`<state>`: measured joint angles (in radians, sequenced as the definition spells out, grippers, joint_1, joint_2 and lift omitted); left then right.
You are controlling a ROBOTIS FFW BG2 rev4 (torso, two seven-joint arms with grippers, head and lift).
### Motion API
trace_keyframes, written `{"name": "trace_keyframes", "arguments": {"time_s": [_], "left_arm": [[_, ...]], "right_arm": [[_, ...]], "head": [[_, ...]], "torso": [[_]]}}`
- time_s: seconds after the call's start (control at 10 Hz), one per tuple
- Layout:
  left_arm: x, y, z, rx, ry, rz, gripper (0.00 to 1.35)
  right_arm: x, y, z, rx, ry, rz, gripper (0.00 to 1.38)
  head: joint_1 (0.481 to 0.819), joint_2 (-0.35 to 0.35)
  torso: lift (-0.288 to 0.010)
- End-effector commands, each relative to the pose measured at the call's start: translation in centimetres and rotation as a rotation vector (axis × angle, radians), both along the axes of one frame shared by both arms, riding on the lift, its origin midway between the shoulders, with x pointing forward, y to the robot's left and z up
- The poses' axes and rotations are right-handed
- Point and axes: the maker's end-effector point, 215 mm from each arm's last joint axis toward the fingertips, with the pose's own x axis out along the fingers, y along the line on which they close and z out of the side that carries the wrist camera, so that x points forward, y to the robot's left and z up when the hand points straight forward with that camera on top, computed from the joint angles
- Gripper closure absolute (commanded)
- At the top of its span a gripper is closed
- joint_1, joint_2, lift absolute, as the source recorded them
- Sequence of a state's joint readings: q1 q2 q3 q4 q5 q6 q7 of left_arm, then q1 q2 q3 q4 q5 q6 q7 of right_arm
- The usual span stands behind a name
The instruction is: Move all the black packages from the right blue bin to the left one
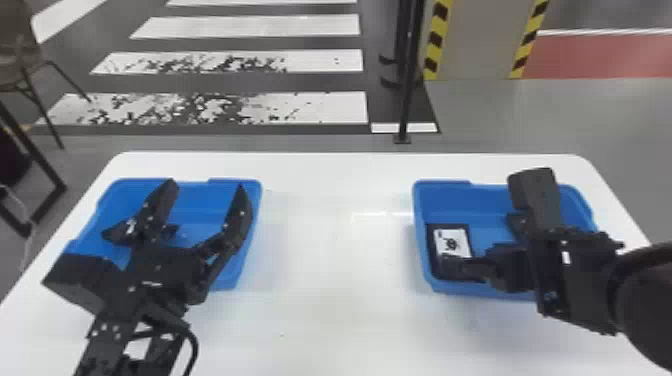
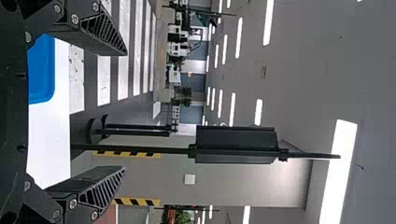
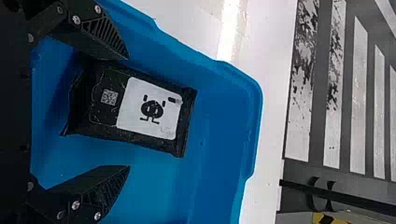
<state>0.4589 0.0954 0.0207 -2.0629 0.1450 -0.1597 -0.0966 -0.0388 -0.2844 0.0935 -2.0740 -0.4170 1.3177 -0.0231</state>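
Note:
My left gripper [image 1: 206, 192] is above the left blue bin [image 1: 235, 183], fingers spread. In the left wrist view, the same gripper [image 2: 125, 110] has nothing between its fingers. Over the right blue bin [image 1: 442, 200] is my right gripper [image 1: 484, 222], one finger overlapping the near part of a black package [image 1: 452, 242] with a white label. That package lies by the bin's left wall. Seen from the right wrist, the package [image 3: 152, 109] rests label up on the bin floor, closer to one finger of the open right gripper [image 3: 129, 112]; whether they touch I cannot tell.
Both bins stand on a white table [image 1: 340, 240], with a wide stretch of tabletop between them. Beyond the table's far edge are a black pole [image 1: 407, 90] and a striped floor. A chair [image 1: 22, 60] stands off to the left.

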Motion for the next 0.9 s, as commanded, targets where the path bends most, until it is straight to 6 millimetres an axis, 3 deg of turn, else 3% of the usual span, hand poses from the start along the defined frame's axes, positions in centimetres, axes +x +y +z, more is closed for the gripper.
{"name": "trace_keyframes", "arguments": {"time_s": [0.0,0.4,0.8], "left_arm": [[0.0,-0.1,0.1,0.007,-0.005,0.000,0.21],[-0.3,-0.2,1.3,0.058,-0.048,0.004,0.21],[-0.5,-0.3,1.5,0.071,-0.058,0.004,0.21]], "right_arm": [[0.1,-0.1,-0.2,-0.001,0.005,-0.003,0.21],[0.6,-0.5,-1.1,-0.009,0.030,-0.015,0.21],[0.8,0.6,-2.5,0.009,0.055,0.003,0.26]], "head": [[0.695,0.043],[0.695,0.037],[0.695,0.041]], "torso": [[-0.173],[-0.173],[-0.173]]}}
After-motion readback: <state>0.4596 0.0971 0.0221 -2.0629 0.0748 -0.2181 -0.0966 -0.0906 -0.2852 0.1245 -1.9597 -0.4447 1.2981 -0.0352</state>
